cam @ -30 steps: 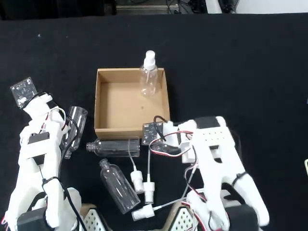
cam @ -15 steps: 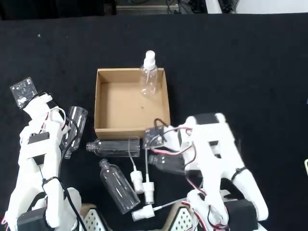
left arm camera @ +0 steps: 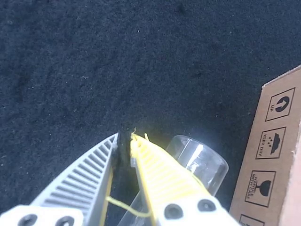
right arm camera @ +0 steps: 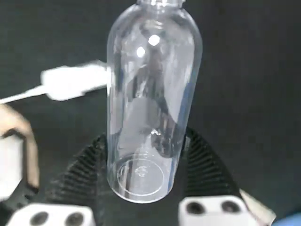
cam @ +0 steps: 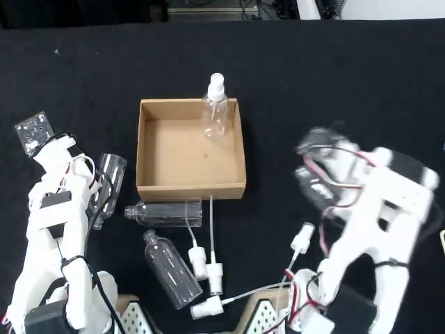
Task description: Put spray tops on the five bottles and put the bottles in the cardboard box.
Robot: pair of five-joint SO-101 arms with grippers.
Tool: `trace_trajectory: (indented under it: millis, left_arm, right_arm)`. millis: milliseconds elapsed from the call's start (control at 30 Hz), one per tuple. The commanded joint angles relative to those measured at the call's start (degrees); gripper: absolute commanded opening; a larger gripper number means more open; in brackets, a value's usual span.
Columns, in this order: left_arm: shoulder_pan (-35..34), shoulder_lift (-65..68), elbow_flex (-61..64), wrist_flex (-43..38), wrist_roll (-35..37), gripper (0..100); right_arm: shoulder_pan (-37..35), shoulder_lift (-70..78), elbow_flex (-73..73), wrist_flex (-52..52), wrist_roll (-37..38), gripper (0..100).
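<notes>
Counting the bottles gives five, all clear plastic. One capped bottle [cam: 215, 111] rests across the far rim of the cardboard box [cam: 191, 189], its white spray top pointing away from the arms. Two uncapped bottles lie on the black surface [cam: 348, 83]: a level bottle [cam: 165, 213] just in front of the box's near wall and a slanted bottle [cam: 171, 269] nearer the arms. A fourth bottle [left arm camera: 200, 162] lies beside the yellow finger of the left gripper [left arm camera: 124, 141], whose tips meet with nothing between them. The right gripper [right arm camera: 150, 160] clamps its black pads on the base of the fifth, the gripped bottle [right arm camera: 155, 84]. Four loose spray tops are counted: a clustered trio [cam: 215, 275] with long dip tubes between the arms, and a single spray top [cam: 302, 240] near the right arm.
</notes>
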Motion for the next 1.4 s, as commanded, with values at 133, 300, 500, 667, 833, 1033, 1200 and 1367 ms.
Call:
trace_trajectory:
  millis: [133, 300, 500, 667, 833, 1033, 1200, 1367]
  left_arm:
    - [0.5, -0.4, -0.2, -1.0, 0.1, 3]
    - [0.5, -0.4, -0.2, -0.9, 0.1, 3]
    - [0.5, -0.4, -0.2, -1.0, 0.1, 3]
    - [0.5, -0.4, -0.2, -1.0, 0.1, 3]
    - [0.5, -0.4, -0.2, -1.0, 0.1, 3]
    - [0.4, -0.4, -0.2, -1.0, 0.1, 3]
    - [0.4, -0.4, -0.2, -1.1, 0.1, 3]
    - [0.6, -0.4, -0.2, -1.1, 0.1, 3]
  right_arm:
    - [19.3, 10.2, 0.6, -17.7, -13.3, 7.8]
    - [22.5, 16.8, -0.7, -16.5, -13.9, 10.3]
    - [21.8, 20.8, -10.5, -1.9, -14.9, 39.5]
    - [17.8, 22.4, -20.8, 7.7, -17.5, 40.7]
    - [14.0, 26.2, -24.9, 5.4, -23.9, 37.1]
    - [13.0, 33.4, -24.7, 2.9, -25.0, 34.2]
    - [14.9, 38.0, -24.8, -4.6, -25.0, 34.0]
    - [14.9, 38.4, -25.0, -8.2, -24.9, 32.2]
